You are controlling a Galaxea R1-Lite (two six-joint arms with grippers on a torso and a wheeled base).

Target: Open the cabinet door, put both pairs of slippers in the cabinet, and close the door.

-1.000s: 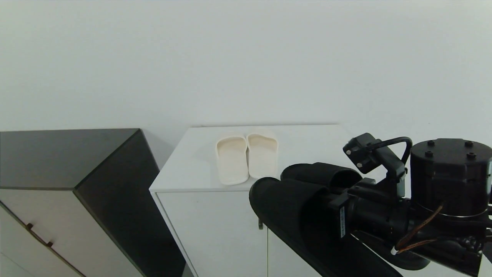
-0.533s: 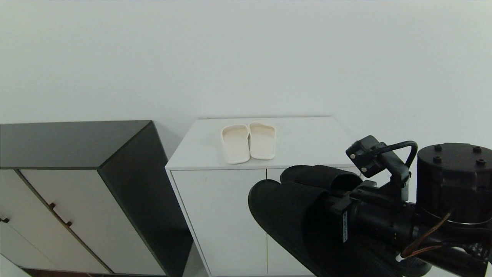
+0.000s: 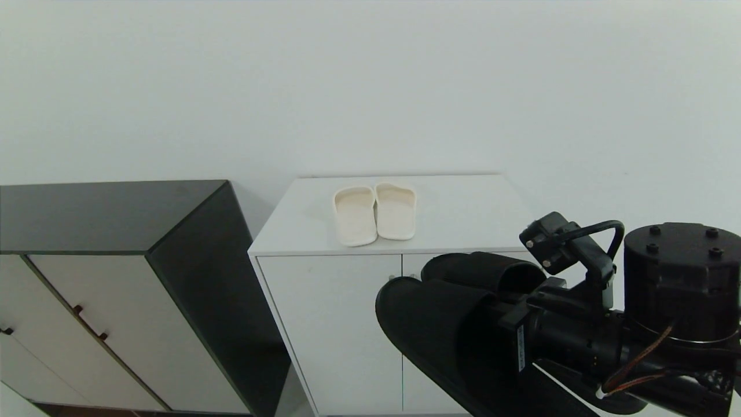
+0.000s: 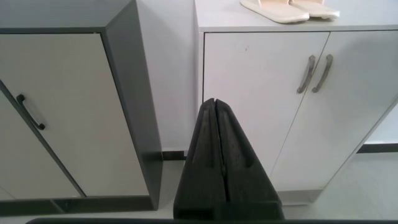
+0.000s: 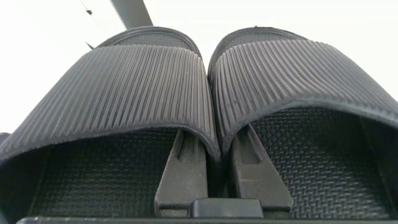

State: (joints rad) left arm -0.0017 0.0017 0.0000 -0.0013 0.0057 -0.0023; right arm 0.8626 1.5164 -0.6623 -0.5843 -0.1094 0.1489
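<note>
Black slippers [image 3: 457,313] are clamped in right gripper [image 5: 211,171], one finger inside each, pinching the touching inner walls, at 4 o'clock in head view. Left gripper [image 4: 215,112]: fingers pressed together, nothing btwn. Cream slippers [image 3: 375,214] lie atop white cabinet [image 3: 324,313], 11 o'clock of black pair; doors closed.

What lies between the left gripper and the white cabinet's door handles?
Nothing stands there. In the left wrist view, the shut left gripper faces the white cabinet, with only bare door front before the handles.
</note>
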